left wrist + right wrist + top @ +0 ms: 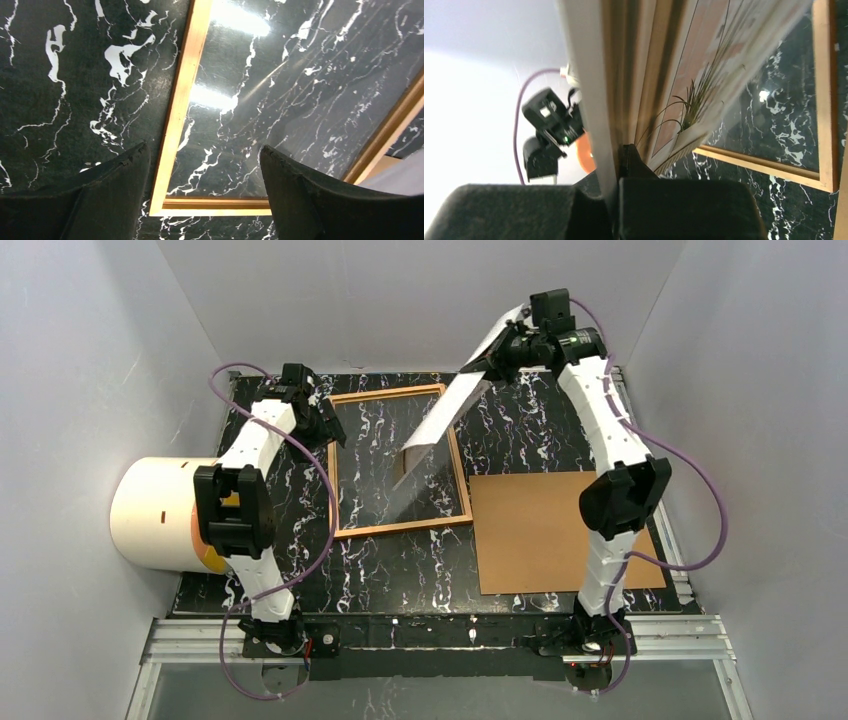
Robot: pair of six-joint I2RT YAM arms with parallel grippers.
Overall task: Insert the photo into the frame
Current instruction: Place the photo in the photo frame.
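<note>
Slantwise, paper photo (447, 410) above thin wooden frame (400, 527).

Wooden frame (400, 528) with glossy glass (385, 475), paper photo (447, 418), matt brown board (540, 530), polished black marble-look table (400, 575)

My table (420, 570), black marble veined with white, carries the frame (400, 528) lying flat near its middle, a little toward eleven o'clock, and a plain brown backing board (540, 540) lying flat at about four o'clock, just beside the frame's near right corner.
</note>
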